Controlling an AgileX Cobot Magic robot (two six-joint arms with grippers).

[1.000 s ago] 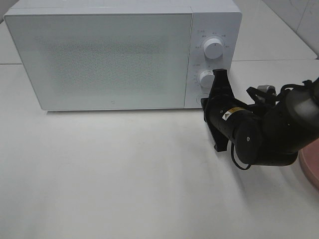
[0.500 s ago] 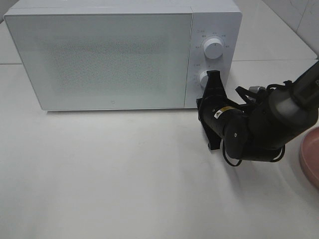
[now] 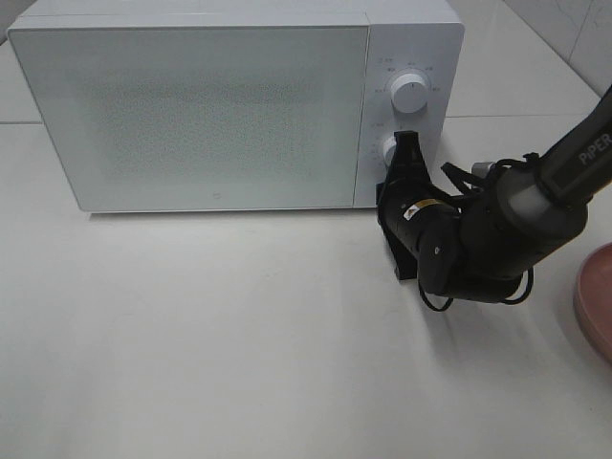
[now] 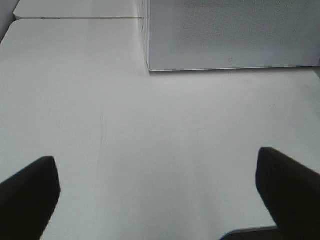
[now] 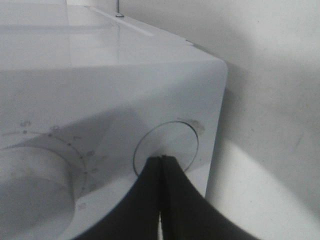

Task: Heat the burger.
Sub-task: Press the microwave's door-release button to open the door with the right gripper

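- The right gripper (image 5: 161,159) is seen fully closed, its two black fingers pressed together with nothing between them.
- Its joined tips are laid at the rim of the round button (image 5: 172,137) in the lowest corner of the microwave's control panel; whether the button is pushed in cannot be told.
- Just beside that button, the lower knob (image 3: 390,148) is found, partly covered by the gripper body in the high view; the upper knob (image 3: 409,94) is left uncovered above it on the same panel.
- The microwave (image 3: 210,105) is shown with its door shut and nothing visible through the frosted front.
- The left gripper (image 4: 155,156) is held wide open and empty, its fingers (image 4: 30,195) spread over the bare surface (image 3: 210,335) in front of the microwave's door side.
- A pink plate (image 3: 595,296) is cut by the picture's edge, well apart from the microwave on its panel side.
- The burger is not shown in any view, so its place cannot be told.
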